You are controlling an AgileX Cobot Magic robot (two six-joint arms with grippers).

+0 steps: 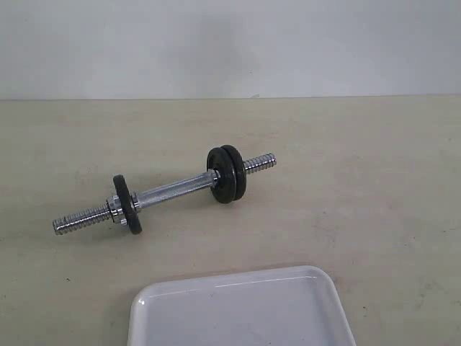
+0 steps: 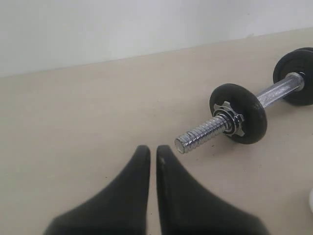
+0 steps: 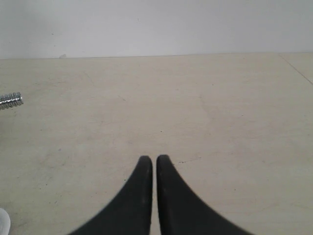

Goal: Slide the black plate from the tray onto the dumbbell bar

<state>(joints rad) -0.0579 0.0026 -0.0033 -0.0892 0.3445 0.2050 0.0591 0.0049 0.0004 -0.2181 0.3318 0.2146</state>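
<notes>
The dumbbell bar lies slantwise on the beige table. It carries three black plates: one near its left threaded end and a pair side by side near its right end. The white tray at the front shows no plate in its visible part. In the left wrist view my left gripper is shut and empty, just short of the bar's threaded end and the single plate. My right gripper is shut on nothing over bare table. Neither gripper shows in the exterior view.
A star-shaped collar nut sits against the single plate on its outer side. The bar's other threaded tip peeks in at the edge of the right wrist view. A pale wall stands behind the table.
</notes>
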